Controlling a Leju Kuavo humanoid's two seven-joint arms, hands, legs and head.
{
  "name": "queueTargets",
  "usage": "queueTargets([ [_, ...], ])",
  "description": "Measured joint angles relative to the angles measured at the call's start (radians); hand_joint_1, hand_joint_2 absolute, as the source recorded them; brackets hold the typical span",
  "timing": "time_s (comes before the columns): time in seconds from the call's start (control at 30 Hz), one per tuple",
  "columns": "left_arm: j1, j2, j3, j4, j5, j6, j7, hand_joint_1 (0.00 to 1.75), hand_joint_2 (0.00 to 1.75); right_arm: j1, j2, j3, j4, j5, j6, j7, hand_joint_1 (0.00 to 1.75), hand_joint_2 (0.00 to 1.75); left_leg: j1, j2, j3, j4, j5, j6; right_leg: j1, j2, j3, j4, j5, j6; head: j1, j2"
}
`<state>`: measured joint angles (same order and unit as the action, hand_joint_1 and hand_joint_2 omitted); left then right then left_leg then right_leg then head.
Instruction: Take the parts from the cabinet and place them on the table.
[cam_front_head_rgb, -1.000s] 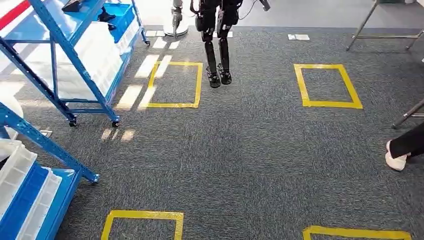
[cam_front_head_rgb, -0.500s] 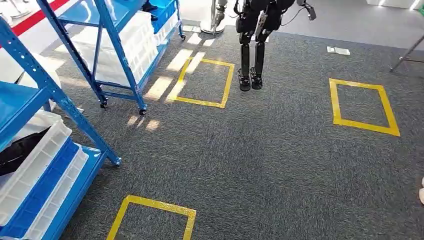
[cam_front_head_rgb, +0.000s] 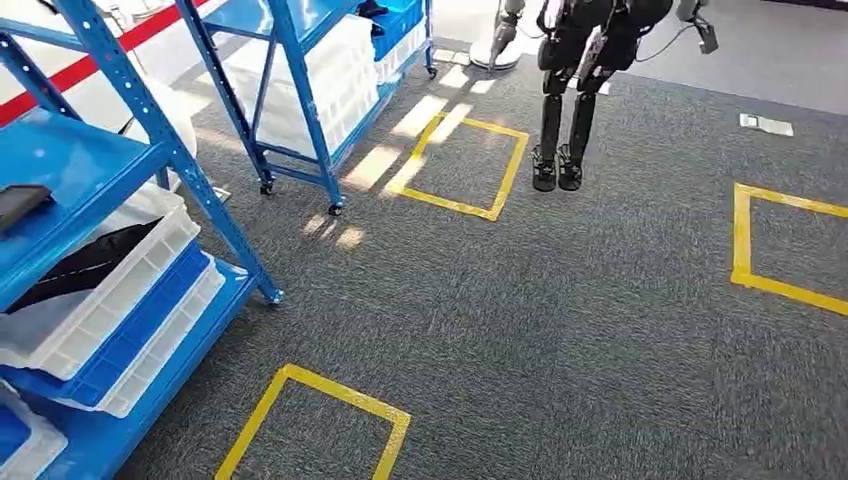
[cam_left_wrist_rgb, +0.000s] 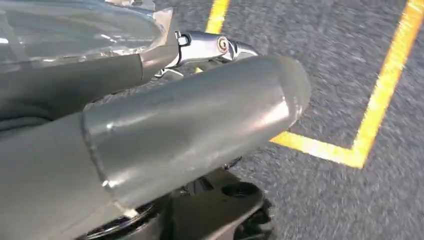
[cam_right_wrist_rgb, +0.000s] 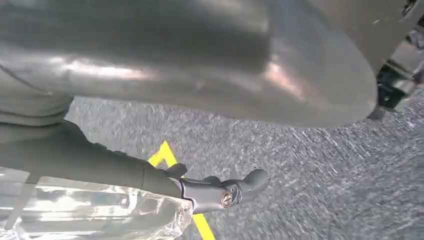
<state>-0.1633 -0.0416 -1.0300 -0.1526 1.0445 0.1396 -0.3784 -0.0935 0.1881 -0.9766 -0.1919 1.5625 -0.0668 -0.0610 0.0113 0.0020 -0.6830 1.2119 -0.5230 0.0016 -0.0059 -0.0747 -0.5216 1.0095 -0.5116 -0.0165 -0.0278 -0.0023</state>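
The blue cabinet (cam_front_head_rgb: 95, 165) stands at the left of the head view. Its lower shelf carries stacked white and blue bins (cam_front_head_rgb: 120, 300), and a black part (cam_front_head_rgb: 85, 262) lies in the top white bin. Another dark piece (cam_front_head_rgb: 20, 203) rests on the shelf above. My left hand (cam_left_wrist_rgb: 175, 130) hangs over the carpet, one finger (cam_left_wrist_rgb: 215, 47) stretched out beside a clear plastic sheet (cam_left_wrist_rgb: 75, 30). My right hand (cam_right_wrist_rgb: 200, 65) hangs likewise, a finger (cam_right_wrist_rgb: 220, 192) lying along clear plastic (cam_right_wrist_rgb: 90, 215). Whether either hand holds the plastic is unclear.
A second blue rack on wheels (cam_front_head_rgb: 300, 90) with white bins stands farther back. Another robot's black legs (cam_front_head_rgb: 560, 150) stand by a yellow taped square (cam_front_head_rgb: 460, 165). More yellow squares (cam_front_head_rgb: 320, 420) (cam_front_head_rgb: 790, 250) mark the grey carpet.
The whole picture has shifted right: my view has turned left, bringing the near blue cabinet and its bins further into view. The shoe at the right edge has left the picture.
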Motion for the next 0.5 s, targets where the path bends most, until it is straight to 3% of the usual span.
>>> queueTargets([
  [0.03,-0.001,0.000,0.000,0.000,0.000,0.000,0.000,0.00,0.00,-0.001,0.001,0.003,0.000,0.000,0.000,-0.003,0.00,0.00,-0.002,0.017,0.050,-0.086,0.036,0.006,0.002,-0.011,0.002,0.000,-0.001,-0.001,0.001,0.000],
  [0.07,-0.004,0.000,0.000,0.000,0.000,0.000,0.000,0.00,0.00,-0.002,0.002,0.005,0.000,0.000,0.000,-0.006,0.00,0.00,-0.007,0.063,0.094,-0.159,0.055,0.016,0.005,-0.019,0.006,0.000,-0.004,0.001,0.000,0.000],
  [0.1,-0.010,0.000,0.000,0.000,0.000,0.000,0.000,0.00,0.00,-0.002,0.003,0.005,0.000,0.000,0.000,-0.008,0.00,0.00,-0.018,0.083,0.102,-0.182,0.047,0.020,0.017,-0.028,0.004,0.004,-0.009,0.007,0.001,0.000],
  [0.2,-0.008,0.001,0.000,0.000,0.000,0.000,0.000,0.00,0.00,-0.005,0.003,0.006,0.000,0.000,0.004,-0.009,0.00,0.00,-0.023,0.046,0.092,-0.184,0.051,0.029,0.014,-0.058,0.009,-0.003,-0.010,0.014,0.003,0.000],
  [0.23,-0.007,0.001,0.000,0.000,0.001,0.000,0.000,0.00,0.00,-0.008,0.004,0.007,0.000,0.000,0.006,-0.009,0.00,0.00,-0.017,0.032,0.099,-0.197,0.058,0.038,0.022,-0.064,0.017,-0.002,-0.013,0.020,0.001,0.000],
  [0.27,-0.005,-0.003,0.000,0.000,0.001,0.000,0.001,0.00,0.00,-0.009,0.003,0.008,0.000,0.000,0.006,-0.010,0.00,0.00,-0.010,0.025,0.107,-0.207,0.065,0.043,0.014,-0.014,0.004,0.013,-0.027,0.025,0.004,0.000],
  [0.3,-0.008,-0.002,0.000,0.000,0.001,0.000,0.001,0.00,0.00,-0.008,0.004,0.008,0.000,0.000,0.007,-0.010,0.00,0.00,-0.006,0.014,0.104,-0.207,0.069,0.048,0.012,0.033,-0.016,0.066,-0.056,0.022,0.003,0.000],
  [0.33,-0.011,-0.001,0.000,0.000,0.002,0.000,0.001,0.00,0.00,-0.006,0.004,0.008,0.000,0.000,0.008,-0.010,0.00,0.00,-0.006,-0.002,0.102,-0.207,0.070,0.051,0.006,0.057,-0.058,0.158,-0.096,0.016,0.005,0.000],
  [0.37,-0.011,-0.003,0.000,0.000,0.002,0.000,0.001,0.00,0.00,-0.003,0.003,0.008,0.000,0.000,0.009,-0.010,0.00,0.00,-0.006,-0.019,0.100,-0.207,0.071,0.051,0.002,0.065,-0.103,0.254,-0.131,0.015,0.003,0.000],
  [0.4,-0.010,-0.003,0.000,0.000,0.002,0.000,0.001,0.00,0.00,-0.001,0.002,0.008,0.000,0.000,0.009,-0.010,0.00,0.00,-0.006,-0.027,0.100,-0.206,0.071,0.051,0.002,0.066,-0.120,0.290,-0.141,0.017,0.004,0.000],
  [0.43,-0.006,-0.003,0.000,0.000,0.002,0.000,0.001,0.00,0.00,0.003,0.000,0.008,0.000,0.000,0.009,-0.010,0.00,0.00,-0.005,-0.049,0.101,-0.206,0.072,0.049,-0.003,0.067,-0.135,0.312,-0.136,0.030,0.004,0.000],
  [0.5,-0.006,-0.003,0.000,0.000,0.002,0.000,0.001,0.00,0.00,0.001,-0.002,0.008,0.000,0.000,0.009,-0.010,0.00,0.00,0.000,-0.077,0.102,-0.203,0.073,0.046,-0.012,0.073,-0.087,0.199,-0.076,0.055,0.005,0.000],
])
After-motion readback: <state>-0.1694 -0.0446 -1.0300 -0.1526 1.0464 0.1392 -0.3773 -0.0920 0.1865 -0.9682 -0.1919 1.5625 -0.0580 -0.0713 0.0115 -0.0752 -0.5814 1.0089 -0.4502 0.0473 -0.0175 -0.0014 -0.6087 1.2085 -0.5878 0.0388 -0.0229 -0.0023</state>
